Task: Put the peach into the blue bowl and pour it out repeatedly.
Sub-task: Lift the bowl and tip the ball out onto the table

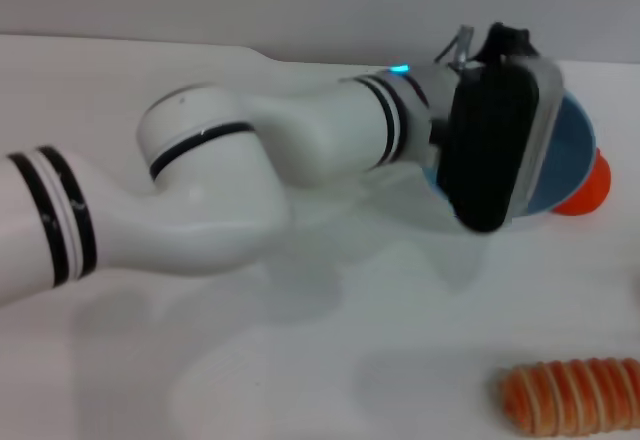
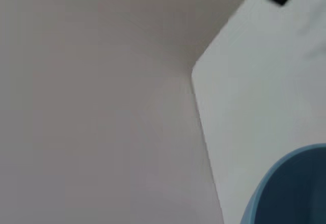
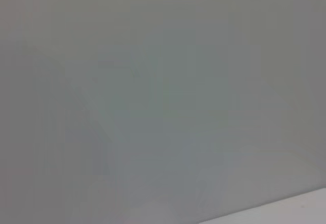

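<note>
The left arm reaches across the table (image 1: pixel 300 360) to the blue bowl (image 1: pixel 570 160), its wrist housing covering the bowl's near side. The left gripper (image 1: pixel 470 50) sits at the bowl's rim; whether its fingers are spread or closed on the rim cannot be told, as the housing hides them. The right gripper is out of sight, and its wrist view shows only blank surface.

The bowl appears tipped on edge: its opening faces sideways toward the arm, and its axis lies near level rather than upright. The left wrist view shows only a curved slice of bowl wall (image 2: pixel 290 193) over the table.

The peach is not visible; it may be inside the bowl or behind the arm. An orange fruit (image 1: pixel 588 190) lies on the table beyond the bowl, and a ridged orange toy (image 1: pixel 575 395) lies well in front of the bowl.

Likely risks: with the bowl this steep, a peach inside would roll out beyond reach or against the orange fruit; a weak rim grip could let the bowl slip.
</note>
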`<state>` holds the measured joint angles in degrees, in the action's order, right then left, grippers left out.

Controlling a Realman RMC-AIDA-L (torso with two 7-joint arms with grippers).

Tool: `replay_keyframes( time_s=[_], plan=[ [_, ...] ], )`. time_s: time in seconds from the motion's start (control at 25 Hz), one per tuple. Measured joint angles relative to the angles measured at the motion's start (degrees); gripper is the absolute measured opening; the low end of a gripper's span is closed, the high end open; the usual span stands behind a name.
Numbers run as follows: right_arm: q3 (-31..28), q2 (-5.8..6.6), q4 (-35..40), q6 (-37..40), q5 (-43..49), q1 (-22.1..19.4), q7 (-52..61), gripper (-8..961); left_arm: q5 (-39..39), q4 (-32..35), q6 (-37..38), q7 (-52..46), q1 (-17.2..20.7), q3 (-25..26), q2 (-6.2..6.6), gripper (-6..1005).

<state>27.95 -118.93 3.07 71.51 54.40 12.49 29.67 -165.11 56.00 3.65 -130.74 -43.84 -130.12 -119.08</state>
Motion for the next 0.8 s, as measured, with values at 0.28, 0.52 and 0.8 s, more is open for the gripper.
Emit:
replay_keyframes(
  time_s=[0.28, 0.52, 0.8],
  plan=[
    [-2.6, -0.07, -1.0, -0.1, -0.1, 0.4, -0.1, 599, -0.2, 0.4, -10.6, 18.0, 4.6, -3.2, 0.0, -1],
    [-3.3, -0.08, -1.2, -0.5, -0.1, 1.0, 0.2, 599, -0.1, 0.0, -17.1, 25.1, 7.5, -4.5, -0.01, -2],
    [-3.4, -0.08, -1.2, -0.6, -0.1, 1.8, 0.2, 600, 0.0, -1.5, -20.8, 27.2, 8.2, -4.5, -0.01, -2]
  ],
)
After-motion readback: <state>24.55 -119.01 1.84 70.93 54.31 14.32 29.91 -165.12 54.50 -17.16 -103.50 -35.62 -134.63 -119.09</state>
